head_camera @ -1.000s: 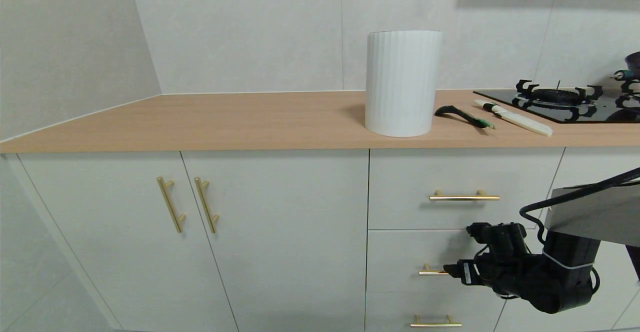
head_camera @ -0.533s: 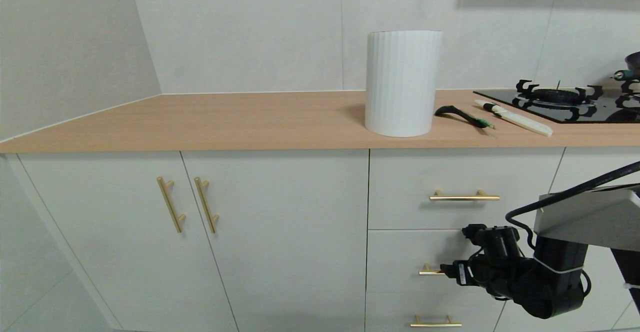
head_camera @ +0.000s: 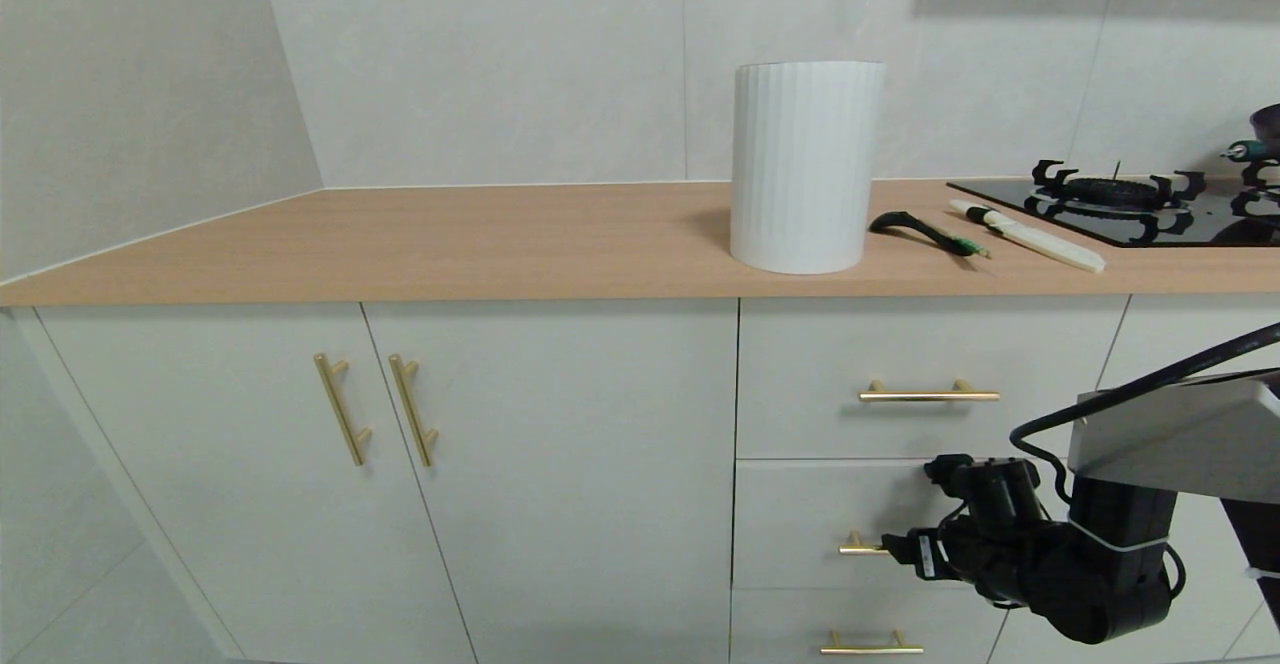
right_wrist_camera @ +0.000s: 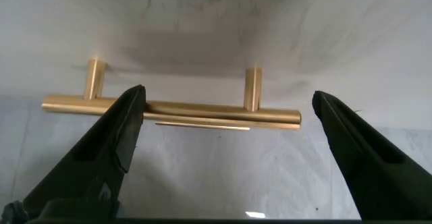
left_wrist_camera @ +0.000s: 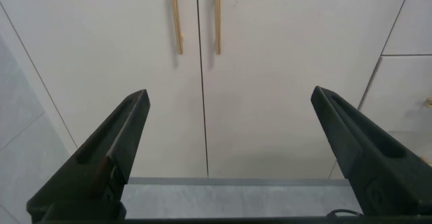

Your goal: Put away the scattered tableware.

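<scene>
1. Two pale cabinet doors (head_camera: 400, 464) sit under the left half of the wooden desk (head_camera: 450, 244). Each has one upright gold handle (head_camera: 342, 409), and the two handles are side by side.
2. The left gripper (left_wrist_camera: 229, 94) faces these two doors low down, its jaws wide apart and holding nothing.
3. One tall white ribbed container (head_camera: 800, 166) stands upright on the desk, right of the middle and near the front edge.
4. Two utensils lie flat just right of the container, between it and the hob (head_camera: 1120, 199) at the desk's right end. They are one black utensil (head_camera: 925, 232) and, beside it, one white utensil (head_camera: 1030, 236).
5. Three drawers are stacked under the desk's right half, each with one level gold handle: top (head_camera: 928, 394), middle (head_camera: 862, 545) and bottom (head_camera: 872, 647).
6. The right gripper (head_camera: 895, 547) is at the middle drawer. Its jaws are apart, and the drawer's gold bar (right_wrist_camera: 172, 109) lies across the gap just ahead, not clamped.
</scene>
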Motion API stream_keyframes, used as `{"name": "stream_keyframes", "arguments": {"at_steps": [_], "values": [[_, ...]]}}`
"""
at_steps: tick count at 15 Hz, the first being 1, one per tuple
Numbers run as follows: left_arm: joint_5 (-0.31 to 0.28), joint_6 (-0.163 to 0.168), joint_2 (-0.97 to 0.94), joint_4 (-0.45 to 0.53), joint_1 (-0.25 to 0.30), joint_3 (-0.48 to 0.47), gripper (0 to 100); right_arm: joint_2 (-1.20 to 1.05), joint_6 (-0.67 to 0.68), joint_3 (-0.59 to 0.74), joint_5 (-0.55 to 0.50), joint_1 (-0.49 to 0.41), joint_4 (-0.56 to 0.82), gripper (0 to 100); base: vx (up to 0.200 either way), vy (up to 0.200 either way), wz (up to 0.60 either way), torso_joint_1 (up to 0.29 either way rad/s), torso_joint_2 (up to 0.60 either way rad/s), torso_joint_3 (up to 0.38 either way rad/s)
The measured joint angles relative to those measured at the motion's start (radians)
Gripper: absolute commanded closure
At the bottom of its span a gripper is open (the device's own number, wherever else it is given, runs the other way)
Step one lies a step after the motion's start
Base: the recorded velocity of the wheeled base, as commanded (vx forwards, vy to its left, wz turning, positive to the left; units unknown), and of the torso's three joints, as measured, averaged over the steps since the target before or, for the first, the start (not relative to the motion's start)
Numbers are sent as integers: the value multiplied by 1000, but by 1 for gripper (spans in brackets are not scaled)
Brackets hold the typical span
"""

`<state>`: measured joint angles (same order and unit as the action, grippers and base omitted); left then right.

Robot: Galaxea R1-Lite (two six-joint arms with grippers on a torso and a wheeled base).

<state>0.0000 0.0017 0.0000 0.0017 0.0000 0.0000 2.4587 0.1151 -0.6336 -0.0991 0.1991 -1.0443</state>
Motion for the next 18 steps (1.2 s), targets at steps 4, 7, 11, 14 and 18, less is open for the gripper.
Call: {"name": "stream_keyframes", "arguments": {"at_steps": [4,7,11,14,18], "values": [[0,0,0,0,0,0,0,0,0,1,0,0,28,0,0,0,0,0,0,0],[0,0,0,0,0,0,0,-33,-3,22,0,2,92,0,0,0,0,0,0,0],[0,0,0,0,0,0,0,-225,-30,69,9,19,389,0,0,0,0,0,0,0],[0,0,0,0,0,0,0,-473,-35,54,35,44,633,0,0,0,0,0,0,0],[0,0,0,0,0,0,0,-737,-11,9,52,70,760,0,0,0,0,0,0,0]]}}
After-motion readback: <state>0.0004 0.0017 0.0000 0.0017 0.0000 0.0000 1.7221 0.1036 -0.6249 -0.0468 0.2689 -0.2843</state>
